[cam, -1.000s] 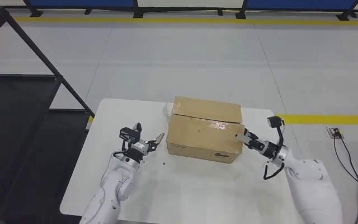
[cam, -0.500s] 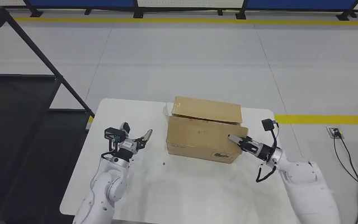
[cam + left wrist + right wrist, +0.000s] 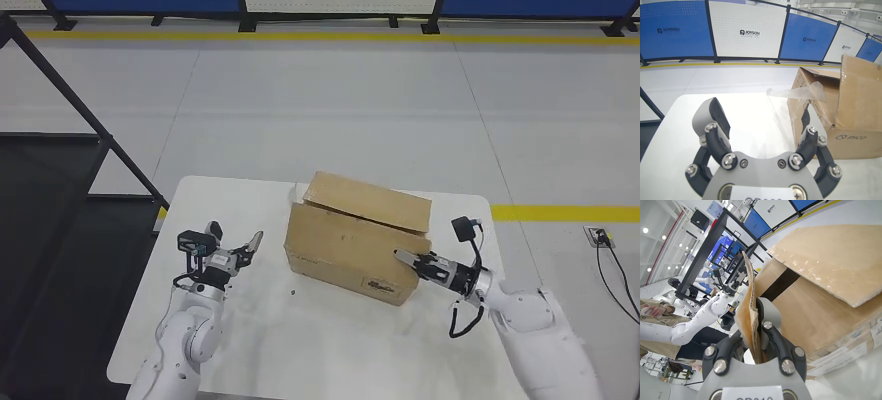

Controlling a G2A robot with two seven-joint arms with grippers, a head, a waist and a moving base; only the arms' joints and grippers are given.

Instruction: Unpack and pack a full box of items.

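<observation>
Clock directions refer to the top view, with 12 o'clock pointing away from the robot.

1. Cardboard box (image 3: 355, 245): rests on the white table (image 3: 300, 340), offset from the table centre toward 1 o'clock and turned askew to the table edges. The top flap (image 3: 372, 200) lies over the box with its near edge slightly raised. At the 9 o'clock end, a strip of loose clear tape (image 3: 800, 91) hangs from the opened edge.

2. Left gripper (image 3: 235, 236): positioned at 9 o'clock of the box, apart from it, above bare table. Its fingers (image 3: 719, 115) are spread wide with nothing between them.

3. Right gripper (image 3: 402, 257): positioned at the 4 o'clock corner of the box. The jaws are clamped on a side flap (image 3: 746, 298) of corrugated cardboard, which stands edge-on between the two pads in the right wrist view.

4. A small dark speck (image 3: 291, 293) lies on the table at 7 o'clock of the box, near its lower corner
</observation>
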